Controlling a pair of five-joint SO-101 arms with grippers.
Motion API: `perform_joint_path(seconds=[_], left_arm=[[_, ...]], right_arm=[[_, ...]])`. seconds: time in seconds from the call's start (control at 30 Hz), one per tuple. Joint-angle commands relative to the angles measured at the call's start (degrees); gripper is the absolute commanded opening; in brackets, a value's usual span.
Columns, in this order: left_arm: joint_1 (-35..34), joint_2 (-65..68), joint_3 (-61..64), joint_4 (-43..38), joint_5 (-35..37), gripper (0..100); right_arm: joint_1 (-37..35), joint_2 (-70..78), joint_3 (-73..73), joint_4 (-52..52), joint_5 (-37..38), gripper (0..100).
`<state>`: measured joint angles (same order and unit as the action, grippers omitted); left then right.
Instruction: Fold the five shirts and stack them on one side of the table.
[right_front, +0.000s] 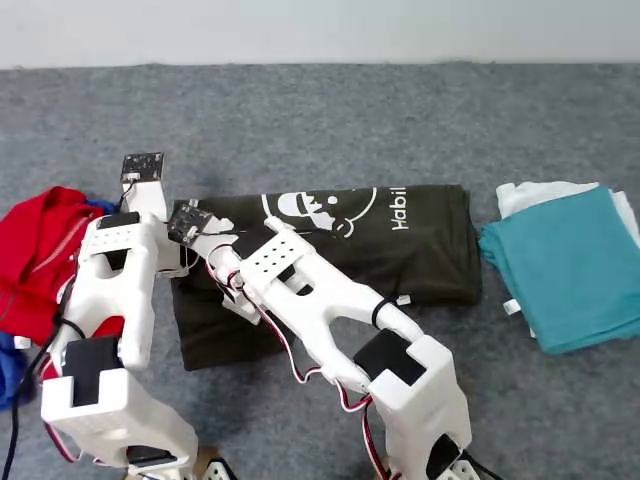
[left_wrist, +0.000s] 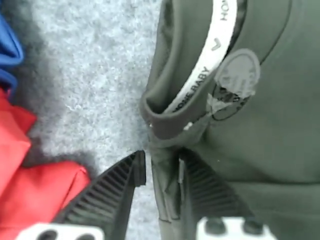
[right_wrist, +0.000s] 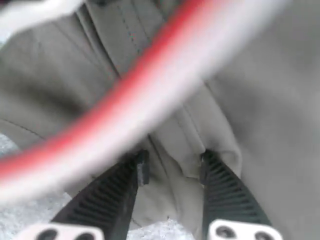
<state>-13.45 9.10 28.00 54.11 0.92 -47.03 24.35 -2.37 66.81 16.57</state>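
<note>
A dark olive shirt (right_front: 400, 250) with a white print lies partly folded across the middle of the table. Both arms meet at its left end. My left gripper (right_front: 170, 258) (left_wrist: 161, 172) is part open around a narrow fold of the dark shirt's edge (left_wrist: 165, 190), just below the collar with its white printed band (left_wrist: 200, 70). Close beside it, my right gripper (right_front: 222, 285) (right_wrist: 172, 170) is part open at a bunched ridge of the same dark shirt (right_wrist: 180, 150). A blurred red cable (right_wrist: 150, 80) crosses in front of the right wrist camera.
A crumpled red shirt (right_front: 40, 250) (left_wrist: 30, 200) lies at the left edge, with a blue shirt (right_front: 12, 370) (left_wrist: 7, 55) beside it. At the right, a folded teal shirt (right_front: 570, 265) rests on a white one (right_front: 530, 195). Bare grey carpet (right_front: 320, 120) spreads behind.
</note>
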Motion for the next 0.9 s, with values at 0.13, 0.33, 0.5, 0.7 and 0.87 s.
perform_joint_path(seconds=[0.13, 0.33, 0.5, 0.7, 0.87], left_arm=[[0.0, -2.55, -0.31, -0.35, 0.7, 12], [-1.49, -2.55, -1.1, -0.18, 0.35, 12], [-9.76, -2.37, -5.23, 2.55, 0.26, 12], [-14.42, -2.29, -5.93, 3.52, 0.26, 12], [-14.42, -1.93, -5.76, 3.25, 0.62, 12]], right_arm=[[4.7, 2.42, -2.55, -0.66, 0.88, 17.5], [7.34, 3.3, -2.55, -0.31, 0.88, 15.3], [7.25, 3.56, -2.55, -0.4, 0.88, 4.8], [7.16, 3.65, -2.55, -0.31, 0.88, 3.8], [7.16, 3.38, -2.46, -0.31, 0.88, 3.7]])
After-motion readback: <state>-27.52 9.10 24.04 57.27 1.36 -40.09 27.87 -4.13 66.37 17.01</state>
